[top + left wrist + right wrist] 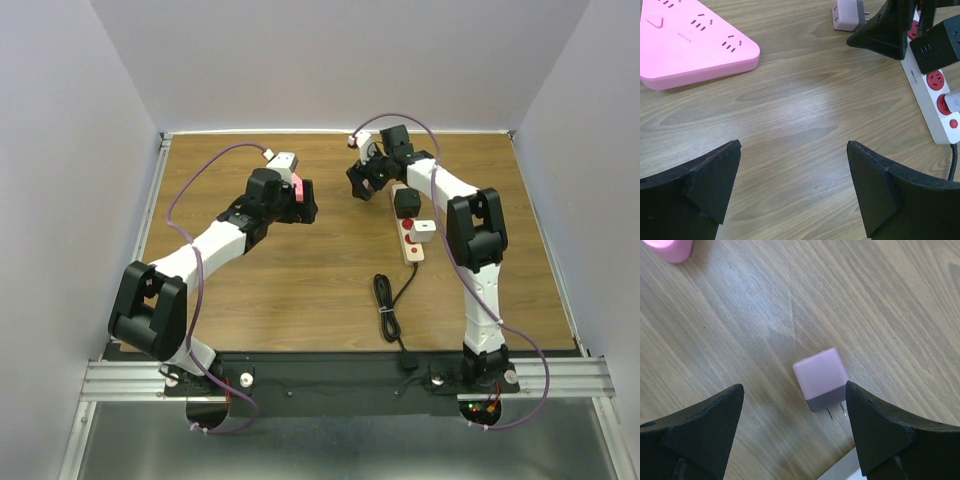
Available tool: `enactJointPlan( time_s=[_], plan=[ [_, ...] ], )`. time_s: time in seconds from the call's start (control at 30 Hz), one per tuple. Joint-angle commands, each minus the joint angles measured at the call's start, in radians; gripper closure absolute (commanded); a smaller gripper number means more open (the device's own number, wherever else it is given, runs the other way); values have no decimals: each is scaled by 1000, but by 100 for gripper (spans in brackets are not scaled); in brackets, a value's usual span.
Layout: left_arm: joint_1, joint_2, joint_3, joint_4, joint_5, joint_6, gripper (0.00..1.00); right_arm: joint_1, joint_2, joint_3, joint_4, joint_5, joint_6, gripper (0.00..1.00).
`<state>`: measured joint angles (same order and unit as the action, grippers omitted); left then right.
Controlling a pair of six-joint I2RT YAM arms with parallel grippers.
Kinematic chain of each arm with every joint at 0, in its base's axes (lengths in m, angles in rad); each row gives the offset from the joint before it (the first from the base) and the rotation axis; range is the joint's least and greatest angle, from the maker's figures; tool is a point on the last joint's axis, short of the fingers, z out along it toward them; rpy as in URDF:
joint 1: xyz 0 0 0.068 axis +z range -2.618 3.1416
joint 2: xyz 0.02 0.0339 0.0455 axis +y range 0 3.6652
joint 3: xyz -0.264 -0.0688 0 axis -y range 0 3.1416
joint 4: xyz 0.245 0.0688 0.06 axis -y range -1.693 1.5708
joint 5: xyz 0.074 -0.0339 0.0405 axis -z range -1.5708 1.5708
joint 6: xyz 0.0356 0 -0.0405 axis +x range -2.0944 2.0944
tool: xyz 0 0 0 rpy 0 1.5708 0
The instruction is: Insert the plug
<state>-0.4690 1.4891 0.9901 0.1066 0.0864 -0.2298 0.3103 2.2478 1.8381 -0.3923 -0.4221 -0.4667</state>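
Note:
A small pink cube plug [821, 377] with two metal prongs lies on the wooden table, just inside the right finger of my open right gripper [794, 387]. It also shows in the left wrist view [847, 15], beside the right gripper's black fingers [885, 27]. In the top view the right gripper [365, 180] hovers over it at the far end of the white power strip [410, 235] and hides it. My left gripper [794, 190] is open and empty over bare wood, next to the pink triangular power strip [695, 35].
The white strip [930, 100] carries a black adapter [940, 47] and a white plug [423, 230]; its red sockets show between them. Its black cable [385, 300] is coiled toward the near edge. A corner of the pink strip [672, 249] shows in the right wrist view.

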Motion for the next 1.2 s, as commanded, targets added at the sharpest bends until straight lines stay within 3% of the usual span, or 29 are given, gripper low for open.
enactJointPlan(
  time_s=[0.0, 0.47, 0.7, 0.8, 0.83, 1.0, 1.07, 1.1, 1.17],
  plan=[
    [6, -41, -11, 15, 10, -2, 1, 10, 32, 81, -32, 62, -61, 13],
    [9, -58, -11, 1, 27, 7, 1, 19, 179, 303, -174, 105, -125, 12],
    [10, -72, -16, -4, 35, 6, 1, 29, 199, 319, -238, 105, -144, 16],
    [10, -81, -19, -5, 33, 9, 1, 29, 214, 332, -266, 101, -148, 25],
    [9, -84, -19, -5, 27, 10, 1, 30, 217, 334, -270, 98, -148, 34],
    [12, -99, -25, -1, 26, 7, 1, 36, 230, 368, -267, 74, -109, 59],
    [10, -113, -47, 21, 30, 0, 1, 44, 225, 414, -254, 57, -37, 91],
    [9, -124, -59, 34, 33, -6, 1, 46, 217, 429, -249, 54, -3, 99],
    [10, -162, -108, 94, 55, -35, 1, 55, 173, 466, -232, 28, 89, 100]
  ],
)
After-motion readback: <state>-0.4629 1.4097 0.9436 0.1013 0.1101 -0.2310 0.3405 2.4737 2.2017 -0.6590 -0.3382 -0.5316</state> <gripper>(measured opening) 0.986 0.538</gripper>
